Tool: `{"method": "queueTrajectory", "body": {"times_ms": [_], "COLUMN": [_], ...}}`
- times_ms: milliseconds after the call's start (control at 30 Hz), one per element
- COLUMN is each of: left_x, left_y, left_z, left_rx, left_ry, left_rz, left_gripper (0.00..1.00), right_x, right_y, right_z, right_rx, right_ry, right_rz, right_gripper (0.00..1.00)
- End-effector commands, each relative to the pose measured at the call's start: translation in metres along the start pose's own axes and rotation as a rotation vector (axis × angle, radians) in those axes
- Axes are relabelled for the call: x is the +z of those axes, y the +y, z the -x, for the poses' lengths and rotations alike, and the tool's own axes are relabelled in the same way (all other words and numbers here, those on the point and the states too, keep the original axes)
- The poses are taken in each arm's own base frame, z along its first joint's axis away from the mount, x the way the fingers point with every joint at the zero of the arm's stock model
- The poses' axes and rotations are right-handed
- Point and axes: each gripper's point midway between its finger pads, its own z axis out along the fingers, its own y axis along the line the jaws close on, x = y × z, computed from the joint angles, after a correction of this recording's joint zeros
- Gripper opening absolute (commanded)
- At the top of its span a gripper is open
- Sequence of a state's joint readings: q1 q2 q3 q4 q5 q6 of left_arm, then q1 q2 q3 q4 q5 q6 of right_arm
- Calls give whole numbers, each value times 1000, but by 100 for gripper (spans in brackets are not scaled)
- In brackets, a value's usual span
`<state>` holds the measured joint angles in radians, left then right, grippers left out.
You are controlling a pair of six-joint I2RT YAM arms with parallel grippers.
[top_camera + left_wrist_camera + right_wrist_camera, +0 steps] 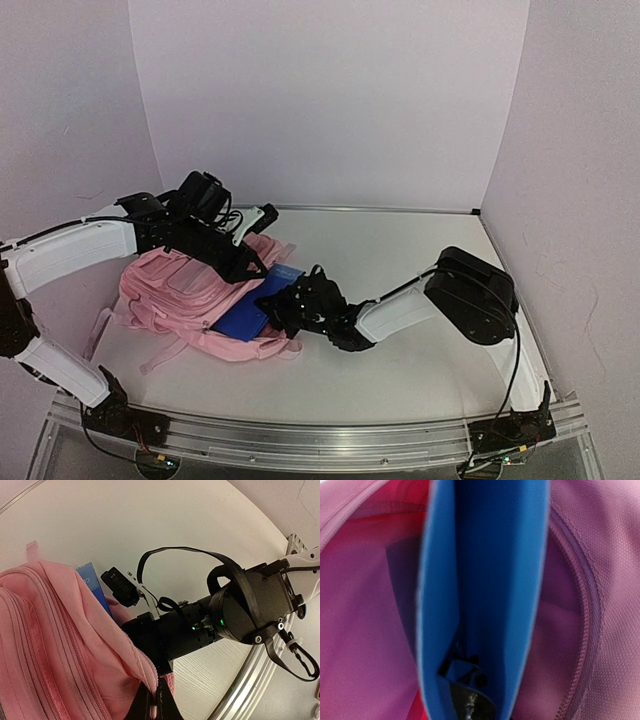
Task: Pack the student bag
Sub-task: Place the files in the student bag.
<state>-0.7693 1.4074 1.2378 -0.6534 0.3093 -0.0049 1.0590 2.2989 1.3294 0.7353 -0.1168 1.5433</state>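
The pink student bag [170, 290] lies on the table at the left, its main opening facing right. My left gripper [252, 268] is shut on the bag's upper opening edge; in the left wrist view its black fingers [145, 702] pinch the pink rim [150, 672] and hold it up. My right gripper [285, 308] is shut on a blue book [248, 312] that lies partly inside the opening. In the right wrist view the blue book [485, 580] stands edge-on between the bag's pink inner walls [365, 620], and the gripper [470, 702] is mostly hidden behind it.
The bag's zip [585, 610] runs along the right side of the opening. The bag's straps [150, 350] trail toward the near edge. My right arm [240, 610] crosses close beside the left gripper. A metal rail [320, 425] runs along the table front; pale walls enclose the other sides.
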Motion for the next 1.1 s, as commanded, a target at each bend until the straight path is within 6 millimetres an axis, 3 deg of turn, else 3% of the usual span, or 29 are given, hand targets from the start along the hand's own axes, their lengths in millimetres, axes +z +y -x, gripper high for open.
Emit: {"method": "queueTrajectory", "body": {"times_ms": [0,167,300,500,833,933,1067], "left_x": [-61,-53,-49,-47,-69,-66,-52], "left_y": [-99,-104,-104,-109,-112,-98,-52], "left_z": [104,93,84,78,90,95,96], "left_rx": [208,195,181,166,160,128,42], "left_ry": [-363,-301,-268,-231,-320,-336,-340], "left_rz": [-397,-458,-468,-515,-513,-419,-205], "left_gripper": [0,0,0,0,0,0,0], "right_x": [18,33,34,42,37,35,22], "right_y": [15,18,18,17,-24,-18,-11], "right_z": [-12,-6,14,27,29,19,-3], "right_rx": [-58,-123,-187,-277,-347,-374,-379], "right_ry": [2,-14,-80,-107,-95,-40,59], "right_rz": [45,24,-16,-52,-177,-161,-144], "right_gripper": [0,0,0,0,0,0,6]}}
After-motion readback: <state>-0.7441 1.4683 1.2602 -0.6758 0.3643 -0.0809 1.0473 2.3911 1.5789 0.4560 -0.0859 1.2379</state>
